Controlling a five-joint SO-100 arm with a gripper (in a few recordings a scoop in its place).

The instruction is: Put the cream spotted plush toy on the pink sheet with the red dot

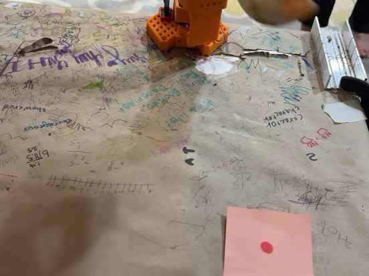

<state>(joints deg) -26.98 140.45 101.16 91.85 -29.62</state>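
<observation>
The cream spotted plush toy (272, 3) appears as a blurred cream and orange shape at the top edge of the fixed view, up above the table to the right of the orange arm base (189, 19). What holds it up is cut off by the frame's top edge. The pink sheet with the red dot (269, 249) lies flat at the front right of the table, with nothing on it. The red dot (266, 246) sits near its centre.
Brown paper covered in scribbles (136, 145) covers the table. A metal rail (336, 52) lies at the back right, with a white paper scrap (342, 112) and a black chair arm (365, 93) near it. A person's bare foot (366, 44) stands behind the table.
</observation>
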